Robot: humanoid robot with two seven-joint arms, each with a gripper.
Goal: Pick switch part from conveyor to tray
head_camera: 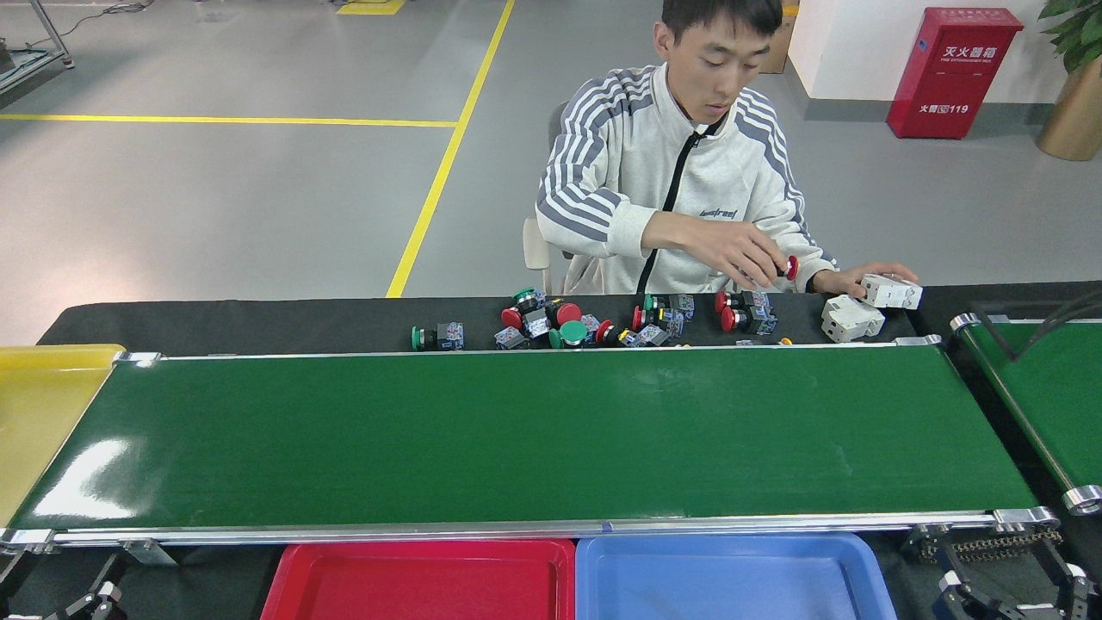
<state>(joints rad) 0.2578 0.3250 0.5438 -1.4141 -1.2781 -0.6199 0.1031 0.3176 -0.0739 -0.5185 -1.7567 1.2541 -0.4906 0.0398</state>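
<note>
The dark-green conveyor (516, 430) spans the view and carries no switch part. Several switch parts (551, 323) with red and green button heads lie in a loose row on the black table behind its far rail. A person's hand holds one red-headed switch part (789, 267) above that row. A red tray (422, 581) and a blue tray (732, 577) sit side by side below the near rail, both bare inside. My left gripper (90, 603) barely shows at the bottom left corner. My right gripper (1009, 590) is at the bottom right, its fingers spread apart and holding nothing.
A person sits behind the table, the other hand resting on white breaker blocks (865, 306). A yellow tray (43, 413) adjoins the conveyor's left end. A second green belt (1046, 405) runs off at the right. A red fire cabinet (951, 73) stands far back.
</note>
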